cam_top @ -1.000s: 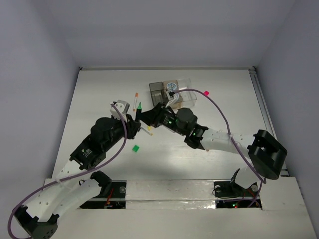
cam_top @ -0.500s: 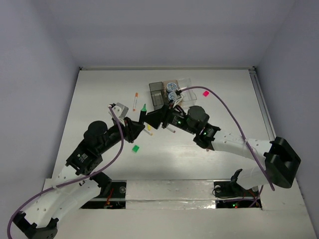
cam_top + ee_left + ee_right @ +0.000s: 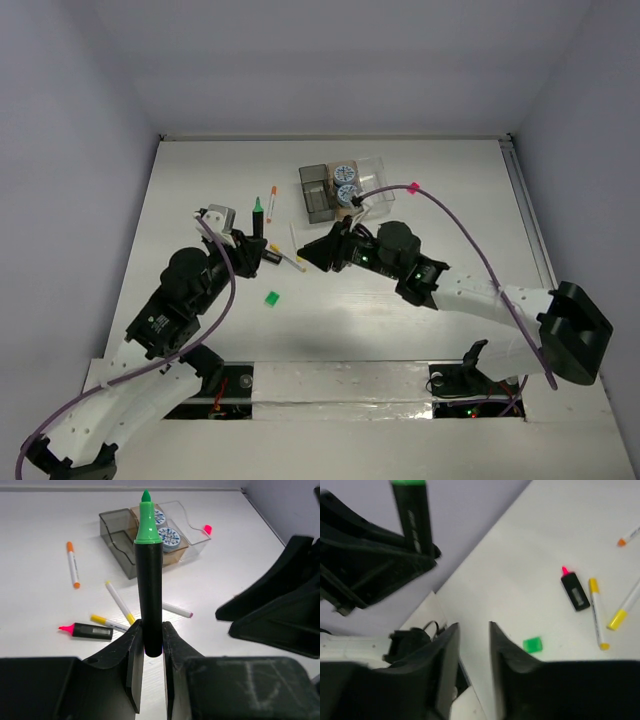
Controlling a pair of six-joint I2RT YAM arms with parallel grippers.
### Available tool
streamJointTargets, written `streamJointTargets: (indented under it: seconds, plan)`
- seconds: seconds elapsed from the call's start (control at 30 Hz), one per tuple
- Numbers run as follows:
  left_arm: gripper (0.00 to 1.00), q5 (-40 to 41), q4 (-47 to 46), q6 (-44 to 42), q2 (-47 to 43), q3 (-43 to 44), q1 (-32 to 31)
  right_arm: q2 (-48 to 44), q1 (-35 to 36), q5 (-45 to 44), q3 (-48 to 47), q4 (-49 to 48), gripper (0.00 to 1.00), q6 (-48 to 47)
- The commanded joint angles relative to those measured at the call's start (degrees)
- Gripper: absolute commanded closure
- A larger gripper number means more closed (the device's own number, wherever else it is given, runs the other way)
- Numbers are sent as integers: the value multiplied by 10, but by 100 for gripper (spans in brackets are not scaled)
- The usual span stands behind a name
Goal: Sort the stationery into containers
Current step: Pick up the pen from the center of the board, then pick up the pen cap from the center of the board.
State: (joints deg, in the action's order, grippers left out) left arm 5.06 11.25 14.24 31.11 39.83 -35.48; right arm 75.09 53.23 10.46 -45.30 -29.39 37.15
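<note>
The left end effector [image 3: 152, 637] is clamped shut on a green-tipped black marker [image 3: 149, 595], above the left half of the bench [image 3: 200, 180]. An orange-capped pen [image 3: 271, 203] lies just beyond it, and a green marker cap sits toward the near edge. At mid-bench the right end effector [image 3: 472, 627] stands part open and empty. Toward the far edge stand three joined bins [image 3: 314, 195]. Two tape rolls [image 3: 348, 192] sit in the amber middle one, and a pink marker cap lies just to their right.

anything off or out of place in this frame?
Nothing is spilled or damaged. One stray: the pink marker cap lies alone on the table just beyond the clear bin, outside the containers. Otherwise the left fingers pinch the green-tipped marker upright.
</note>
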Motion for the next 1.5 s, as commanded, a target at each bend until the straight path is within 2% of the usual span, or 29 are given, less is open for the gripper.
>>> streamJointTargets:
  seconds: [0.0,0.03,0.07,0.1,0.2,0.23,0.27,0.33,0.37,0.47,0.83,1.27,1.47]
  plan:
    - [100,33,-8,4,-5,15,12,50,-1,32,-16,63,69,-30]
    - [100,30,-9,4,-6,15,12,87,-1,44,-25,69,74,-30]
    - [100,26,-10,3,-10,14,12,106,-1,45,-42,74,84,-28]
    - [100,16,-11,2,-11,13,18,123,17,37,-52,91,87,-30]
    - [100,2,-18,-4,-25,11,18,184,49,-12,-108,142,86,-37]
    - [100,2,-18,-4,-28,11,18,196,56,-19,-117,150,83,-34]
    - [100,1,-17,-4,-36,11,18,220,61,-25,-126,158,69,-30]
    - [100,-1,-21,-5,-48,9,18,243,69,-26,-147,168,52,-19]
    - [100,-2,-23,-5,-52,9,23,262,77,-25,-153,176,37,-16]
    - [100,-5,-23,-6,-58,8,23,290,94,-22,-178,201,25,-8]
    - [100,-29,-23,-6,-69,7,39,389,108,-15,-248,231,25,12]
    - [100,-32,-24,-7,-93,6,45,451,118,-151,-345,377,30,-50]
    - [100,-40,-25,-7,-93,6,50,465,118,-159,-370,377,29,-51]
